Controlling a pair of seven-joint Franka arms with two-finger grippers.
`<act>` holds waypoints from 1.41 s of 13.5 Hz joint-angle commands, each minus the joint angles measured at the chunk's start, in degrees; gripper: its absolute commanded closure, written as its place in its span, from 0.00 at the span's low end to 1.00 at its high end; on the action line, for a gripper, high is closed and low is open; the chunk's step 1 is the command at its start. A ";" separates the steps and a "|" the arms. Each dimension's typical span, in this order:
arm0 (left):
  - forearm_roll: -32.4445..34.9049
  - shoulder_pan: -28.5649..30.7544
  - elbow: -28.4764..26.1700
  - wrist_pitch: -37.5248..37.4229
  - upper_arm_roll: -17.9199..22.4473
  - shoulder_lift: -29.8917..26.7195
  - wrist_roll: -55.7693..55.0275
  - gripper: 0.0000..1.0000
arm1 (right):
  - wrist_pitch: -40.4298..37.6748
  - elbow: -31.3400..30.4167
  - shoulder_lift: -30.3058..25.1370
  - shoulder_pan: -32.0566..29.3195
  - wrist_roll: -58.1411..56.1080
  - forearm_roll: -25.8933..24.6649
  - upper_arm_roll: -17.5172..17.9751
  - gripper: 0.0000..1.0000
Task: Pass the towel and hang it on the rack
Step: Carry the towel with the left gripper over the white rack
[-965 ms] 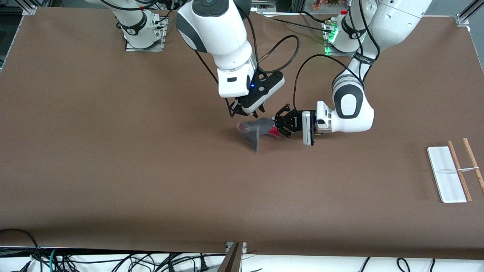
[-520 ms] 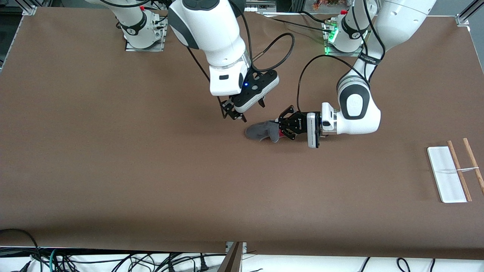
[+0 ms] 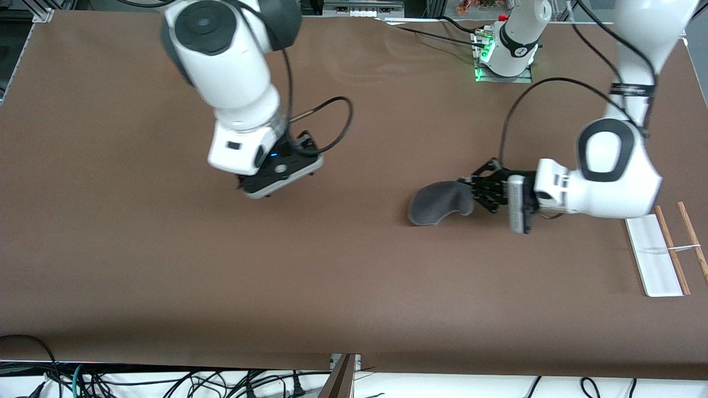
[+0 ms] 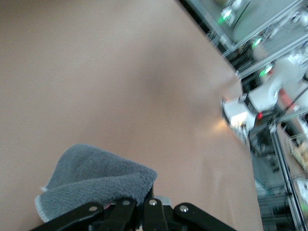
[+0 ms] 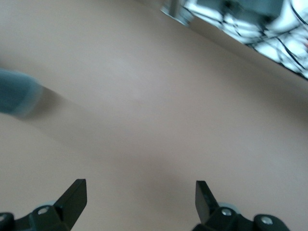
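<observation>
Over the brown table (image 3: 138,265), toward the left arm's end, the left hand (image 3: 480,192) slants downward with its fingers pinched tight on one edge of the towel (image 3: 440,202), which juts out from the fingertips as a curved, drooping flap, dark grey side showing. From the left wrist view the same towel (image 4: 94,182) bulges just ahead of the black finger linkage, its pale edging visible at one corner, with bare table under it. Just beside the left arm's white wrist, toward the table's edge at that arm's end, stands the rack (image 3: 664,251): a flat white base with two thin brown wooden rods and a thin crossbar between them; it is apart from the hand and nothing hangs on it. Well apart from the left hand, over the table toward the right arm's end, the right hand (image 3: 279,172) hangs with its black body tilted; its fingertips are hidden under that body from the front camera, but the right wrist view shows the two black fingers (image 5: 73,196) spread wide with nothing between them, only bare table, and a blurred grey-blue patch of the towel (image 5: 17,98) at the frame's edge
</observation>
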 commanded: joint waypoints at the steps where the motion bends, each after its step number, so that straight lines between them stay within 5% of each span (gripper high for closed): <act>1: 11.51 5.17 9.35 -8.59 -0.08 1.18 -4.41 1.00 | -4.44 -1.64 -2.10 -4.66 -0.58 1.01 -0.35 0.00; 6: 28.34 13.00 19.56 -10.64 1.07 2.66 -4.41 1.00 | -5.07 -11.92 -12.10 -14.69 -0.84 0.40 0.00 0.00; 9: 28.52 15.91 25.63 -8.80 4.48 6.88 -4.41 1.00 | -4.45 -17.27 -16.41 -20.93 -0.93 -0.05 0.00 0.00; 15: 28.44 16.35 26.35 4.79 19.59 10.65 5.84 1.00 | -5.33 -24.05 -23.10 -29.20 -1.02 -2.58 1.75 0.00; 19: 28.26 21.52 26.52 16.42 21.19 14.26 11.67 1.00 | -7.16 -25.21 -24.60 -33.51 -2.33 -5.67 5.97 0.00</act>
